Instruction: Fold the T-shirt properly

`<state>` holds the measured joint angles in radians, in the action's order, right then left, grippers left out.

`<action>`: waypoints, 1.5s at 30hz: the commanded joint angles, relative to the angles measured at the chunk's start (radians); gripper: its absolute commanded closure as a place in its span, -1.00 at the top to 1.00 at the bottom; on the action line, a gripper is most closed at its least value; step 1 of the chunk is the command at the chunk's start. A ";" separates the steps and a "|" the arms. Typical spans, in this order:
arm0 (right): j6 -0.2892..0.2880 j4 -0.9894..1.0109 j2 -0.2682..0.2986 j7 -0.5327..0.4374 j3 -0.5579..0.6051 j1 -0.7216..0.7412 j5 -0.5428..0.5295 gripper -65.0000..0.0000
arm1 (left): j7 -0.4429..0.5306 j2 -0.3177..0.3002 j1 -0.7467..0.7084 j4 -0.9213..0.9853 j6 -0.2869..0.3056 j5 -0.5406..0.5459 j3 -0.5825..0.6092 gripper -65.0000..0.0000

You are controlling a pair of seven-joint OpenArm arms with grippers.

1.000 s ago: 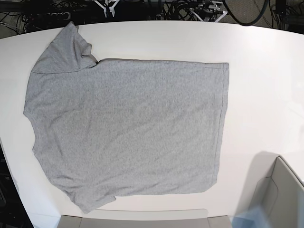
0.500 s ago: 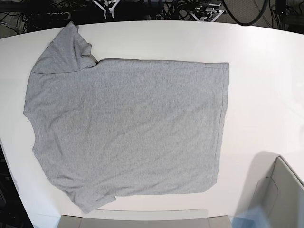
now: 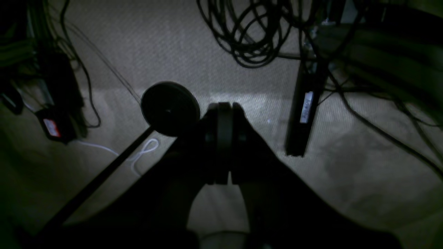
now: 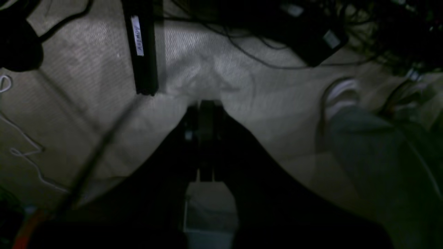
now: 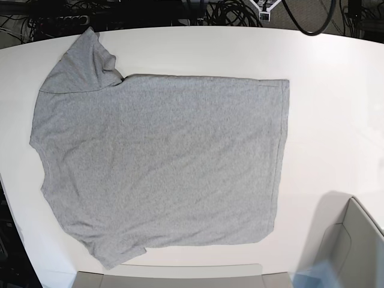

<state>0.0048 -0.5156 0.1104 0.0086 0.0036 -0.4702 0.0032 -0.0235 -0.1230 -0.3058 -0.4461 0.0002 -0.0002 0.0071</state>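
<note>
Lying flat, plain side up, the T-shirt [image 5: 159, 165] covers the worktop [image 5: 336, 108], sleeves toward 9 o'clock; both grippers' jaws are together, empty.

We see the T-shirt [image 5: 162, 168] as soft heather-grey cloth with a matt, faintly speckled knit, lying on a table [image 5: 336, 108] whose white top looks smooth and slightly satin. Below, the floor [image 3: 346, 166] looks like a rough, finely ribbed carpet, and the cables [image 3: 249, 38] on it seem black rubbery plastic.
</note>
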 commanded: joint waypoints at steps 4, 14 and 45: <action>-0.006 -0.140 0.038 -0.003 0.068 -0.120 -0.002 -1.00 | -0.060 -0.008 -0.134 -0.230 -0.002 0.001 -0.003 -1.00; 0.005 -0.478 0.105 0.001 0.160 -0.370 -0.010 -1.00 | -0.135 -0.073 -0.456 -0.707 -0.002 0.187 0.004 -0.99; 0.117 -1.554 0.222 0.136 -0.189 -0.741 -0.130 -0.99 | -0.137 -0.065 -0.633 -1.414 -0.002 0.435 -0.353 -1.00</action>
<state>0.1200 -2.0590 0.3275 0.1539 -0.1818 -1.1965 -0.1276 -0.1825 -0.1825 -0.9268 -1.8393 -0.0006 0.4385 -0.3397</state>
